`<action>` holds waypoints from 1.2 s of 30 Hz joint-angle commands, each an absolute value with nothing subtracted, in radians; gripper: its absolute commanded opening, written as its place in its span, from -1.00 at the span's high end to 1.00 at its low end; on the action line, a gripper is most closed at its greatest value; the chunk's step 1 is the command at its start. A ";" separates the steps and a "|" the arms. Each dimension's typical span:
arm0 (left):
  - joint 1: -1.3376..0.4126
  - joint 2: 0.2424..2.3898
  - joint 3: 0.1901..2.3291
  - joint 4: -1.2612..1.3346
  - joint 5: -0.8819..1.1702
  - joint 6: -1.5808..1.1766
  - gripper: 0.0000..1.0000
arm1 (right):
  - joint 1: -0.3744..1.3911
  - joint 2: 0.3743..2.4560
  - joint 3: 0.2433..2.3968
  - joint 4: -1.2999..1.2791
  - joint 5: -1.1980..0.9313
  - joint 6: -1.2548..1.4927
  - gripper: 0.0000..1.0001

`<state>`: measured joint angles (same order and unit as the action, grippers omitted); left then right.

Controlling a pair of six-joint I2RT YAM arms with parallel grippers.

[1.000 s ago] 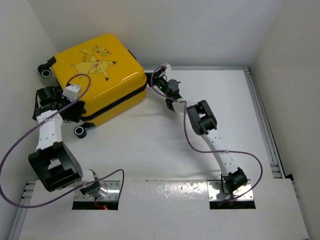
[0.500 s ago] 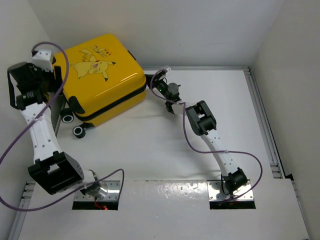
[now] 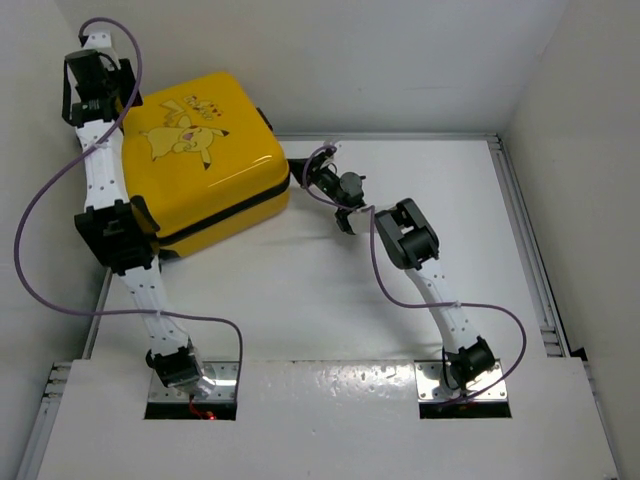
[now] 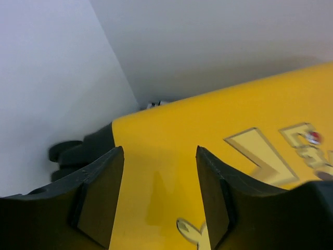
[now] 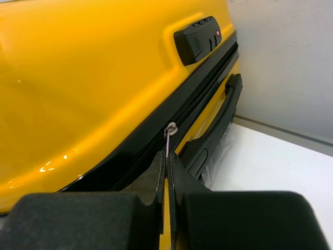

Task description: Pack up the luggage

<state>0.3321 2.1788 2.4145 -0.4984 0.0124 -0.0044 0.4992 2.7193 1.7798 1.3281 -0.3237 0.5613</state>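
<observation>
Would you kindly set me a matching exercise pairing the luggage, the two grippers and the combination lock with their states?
Things:
1. luggage
2. left gripper
3. right gripper
4. combination lock

States:
A. shut on the zipper pull
B. black, set into the shell's edge
C. open above the printed lid
D. closed, lying flat

Pairs: 1-D, 2-C, 3-A, 4-B.

This looked like a robotics lab test cell. A bare white tabletop [image 3: 300,300] filled the middle of the top view, boxed in by plain white wall panels [image 3: 400,60] at the top and both sides. A white-and-black jointed left robot arm [image 3: 102,185] and a matching right robot arm [image 3: 437,297] rose from shiny metal base plates [image 3: 430,386] at the bottom, trailing loose purple cables [image 3: 17,250]. An aluminium rail [image 3: 527,250] ran down the right edge.
</observation>
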 commanded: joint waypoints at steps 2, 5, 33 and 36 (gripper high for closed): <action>0.397 2.253 2.444 -0.350 -0.012 -0.205 -0.26 | 0.571 2.663 1.735 1.584 -0.518 0.588 1.00; 0.419 2.313 2.482 -0.296 0.026 -0.255 -0.26 | 0.568 2.649 1.711 1.604 -0.541 0.575 1.00; 0.762 1.855 2.007 -1.281 0.736 0.561 -0.48 | 0.555 2.522 1.491 1.574 -0.494 0.456 1.00; 0.798 1.787 1.858 -1.181 0.707 0.535 -0.48 | 0.555 2.507 1.457 1.572 -0.489 0.446 1.00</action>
